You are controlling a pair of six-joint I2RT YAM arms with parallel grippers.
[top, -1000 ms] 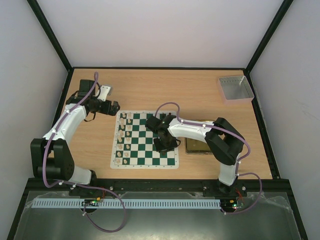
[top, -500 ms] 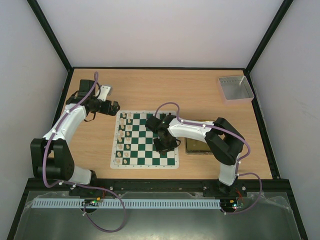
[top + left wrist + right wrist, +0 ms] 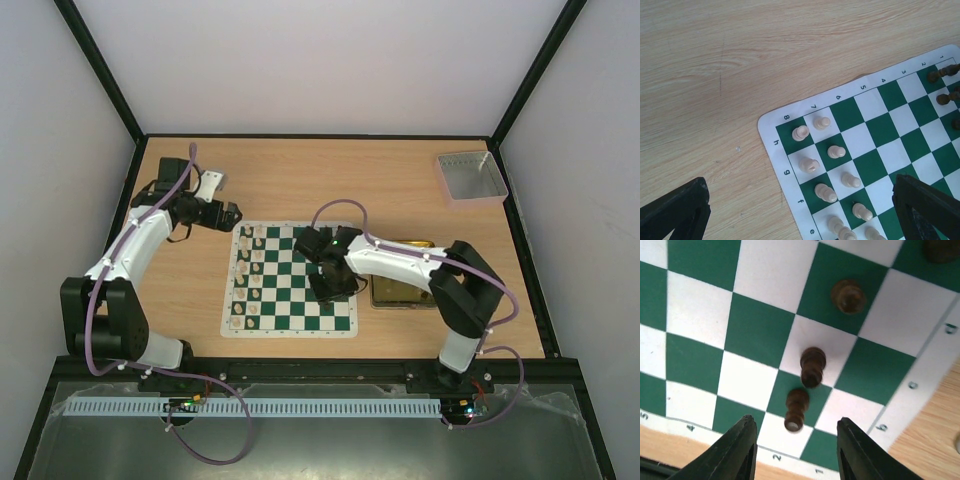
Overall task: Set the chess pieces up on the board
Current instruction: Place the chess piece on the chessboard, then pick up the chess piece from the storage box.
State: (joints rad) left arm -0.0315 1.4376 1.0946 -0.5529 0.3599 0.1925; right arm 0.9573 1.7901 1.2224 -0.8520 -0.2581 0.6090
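over the board [image 3: 285, 310], right fingers [image 3: 737, 452] gape above dark pieces [image 3: 812, 366].

Board [image 3: 290, 300]: lies flat, dark green and white checks, white border marked with numbers and letters. Cream pieces [image 3: 246, 275]: stand upright in two files along its left side. Dark brown pieces [image 3: 812, 366]: stand upright near the right border, two on diagonally neighbouring squares, a third nearby.

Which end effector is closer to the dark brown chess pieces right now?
Right. The right end effector is directly over the dark brown chess pieces; the left end effector sits beyond the board's far-left corner.
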